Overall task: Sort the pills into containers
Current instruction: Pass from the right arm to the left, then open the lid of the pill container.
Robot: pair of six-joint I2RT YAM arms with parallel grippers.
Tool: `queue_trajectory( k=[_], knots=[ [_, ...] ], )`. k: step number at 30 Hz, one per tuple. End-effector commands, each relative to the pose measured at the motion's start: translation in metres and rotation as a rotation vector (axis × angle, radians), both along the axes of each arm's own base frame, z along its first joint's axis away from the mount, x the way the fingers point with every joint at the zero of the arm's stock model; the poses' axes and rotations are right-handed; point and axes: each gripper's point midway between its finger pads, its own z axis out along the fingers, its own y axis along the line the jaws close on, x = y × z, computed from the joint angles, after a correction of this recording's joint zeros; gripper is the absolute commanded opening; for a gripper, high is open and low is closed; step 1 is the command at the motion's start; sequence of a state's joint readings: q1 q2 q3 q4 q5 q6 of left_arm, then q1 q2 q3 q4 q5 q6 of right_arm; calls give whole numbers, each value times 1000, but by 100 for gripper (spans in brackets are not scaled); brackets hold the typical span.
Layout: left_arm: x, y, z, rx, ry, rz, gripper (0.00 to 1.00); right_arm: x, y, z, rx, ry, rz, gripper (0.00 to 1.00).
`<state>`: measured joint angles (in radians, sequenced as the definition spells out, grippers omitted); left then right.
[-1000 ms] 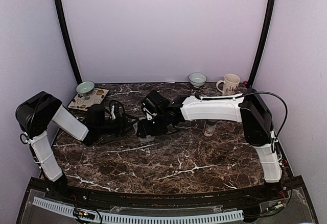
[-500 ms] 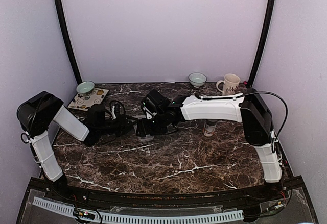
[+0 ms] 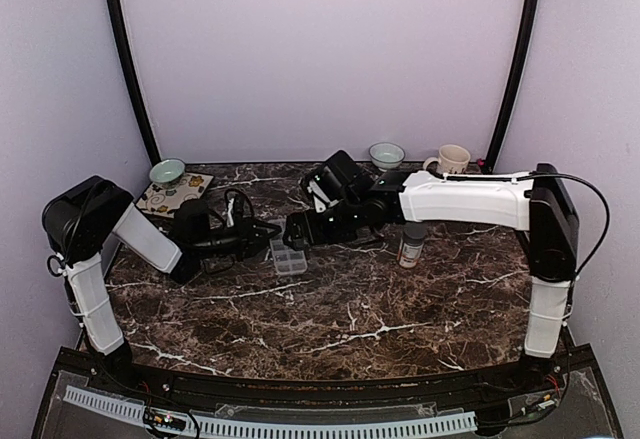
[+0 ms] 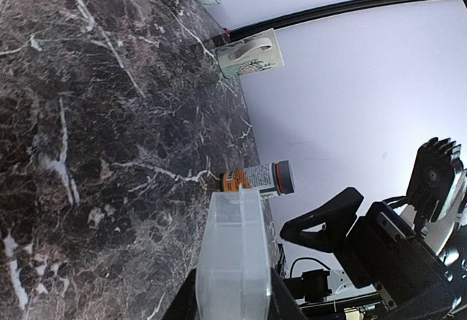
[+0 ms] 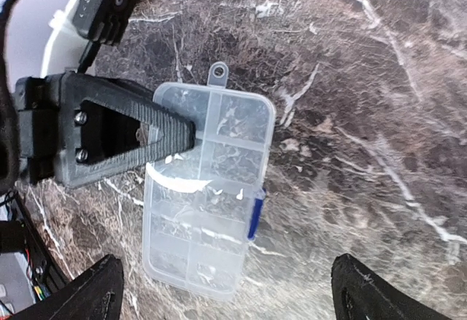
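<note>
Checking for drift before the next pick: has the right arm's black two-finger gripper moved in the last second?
Yes. The right gripper has drawn back rightward, toward the grey-capped pill bottle, uncovering the clear plastic organizer box it covered.

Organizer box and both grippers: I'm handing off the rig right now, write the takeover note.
Left gripper: closed on the box at one edge.
Right gripper: wide open above the box, holding nothing.
Bottle: upright and capped on the table, right of the box.
Done: nothing visibly sorted; pale flecks in the compartments could be glare.
Left: get the pills out and into the compartments.
</note>
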<state>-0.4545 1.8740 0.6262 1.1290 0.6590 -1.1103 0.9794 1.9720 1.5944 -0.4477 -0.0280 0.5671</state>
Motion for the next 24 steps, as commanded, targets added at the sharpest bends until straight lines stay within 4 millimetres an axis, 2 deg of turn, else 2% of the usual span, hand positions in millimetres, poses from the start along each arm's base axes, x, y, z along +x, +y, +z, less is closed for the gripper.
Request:
queue_trajectory(
  k=[1,3,7,8,9,10,12,15,22,24],
  knots=[
    [2,-11,25,-41,-95,-73,24,9,-18,37,32,-157,2,100],
    [0,-17,36,-83,-120,-125,24,14,-28,58,58,-242,-28,100],
    [-5,-25,57,-188,-154,-219,23,17,-36,121,323,-403,-34,100],
    [-6,-26,62,-213,-162,-236,24,19,-42,116,368,-415,-31,100],
    [-6,-28,66,-235,-163,-252,24,19,-49,131,460,-413,-24,98],
    [-7,-29,69,-255,-154,-268,24,15,-50,135,523,-384,-4,90],
    [-9,-32,76,-283,-159,-301,24,18,-52,135,530,-358,1,83],
    [-9,-34,85,-320,-162,-330,24,11,-51,127,534,-308,53,81],
    [-13,-37,101,-371,-151,-394,24,3,-58,130,779,-143,139,74],
    [-13,-38,105,-375,-153,-407,24,4,-54,122,811,-78,171,72]
  ],
)
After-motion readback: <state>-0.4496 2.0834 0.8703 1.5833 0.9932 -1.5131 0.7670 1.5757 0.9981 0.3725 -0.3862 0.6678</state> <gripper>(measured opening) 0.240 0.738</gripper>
